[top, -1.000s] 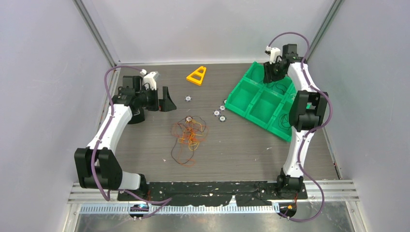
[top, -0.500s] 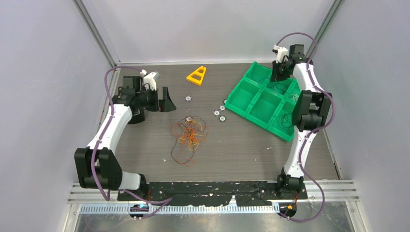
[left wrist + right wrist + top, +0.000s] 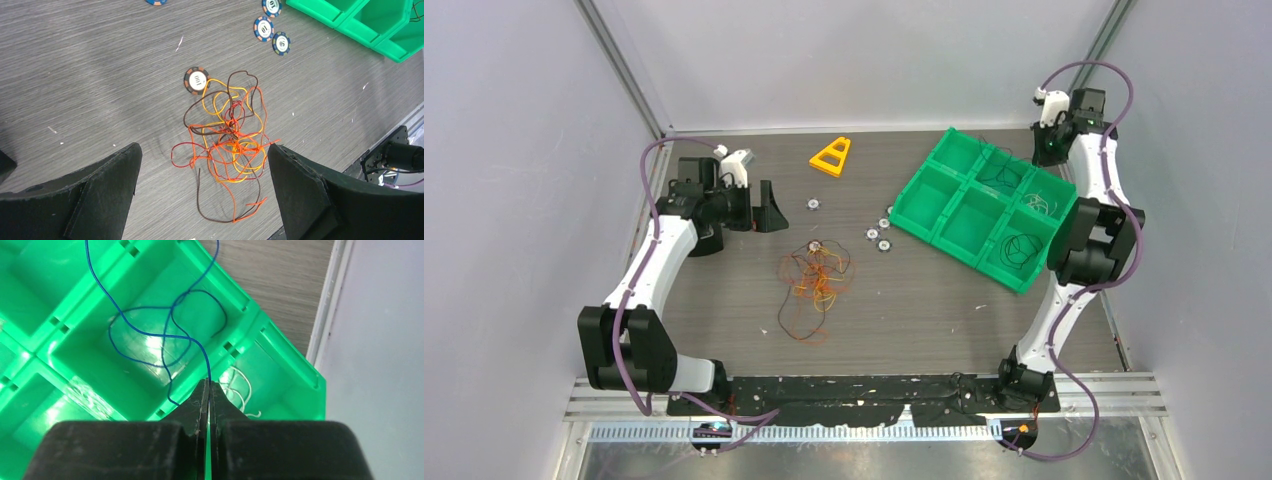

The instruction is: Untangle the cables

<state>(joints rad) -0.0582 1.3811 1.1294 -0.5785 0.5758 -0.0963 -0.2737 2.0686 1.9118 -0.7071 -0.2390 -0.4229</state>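
The cables [image 3: 814, 280] lie as a loose tangle of orange, red, yellow and dark brown wires mid-table. In the left wrist view the cables [image 3: 227, 135] lie on the table below and between my fingers. My left gripper [image 3: 769, 207] is open and empty, left of and behind the tangle, and its own view shows the left gripper [image 3: 203, 150] wide open. My right gripper [image 3: 1046, 148] is at the far right corner of the green tray [image 3: 924, 205]. In its own view the right gripper [image 3: 209, 382] is shut on a thin blue wire [image 3: 150, 335] that loops down into a tray compartment.
A yellow triangle [image 3: 831, 156] lies at the back. Several poker chips [image 3: 879, 238] sit between the tangle and the tray, and one chip [image 3: 196, 80] touches the tangle. Tray compartments hold dark wire loops [image 3: 1016, 246] and a white wire [image 3: 240, 387]. Walls close in on both sides.
My right arm has swung right and back, from over the tray's far compartments to its far right corner, now holding the blue wire. The left arm and the tangle have not moved.
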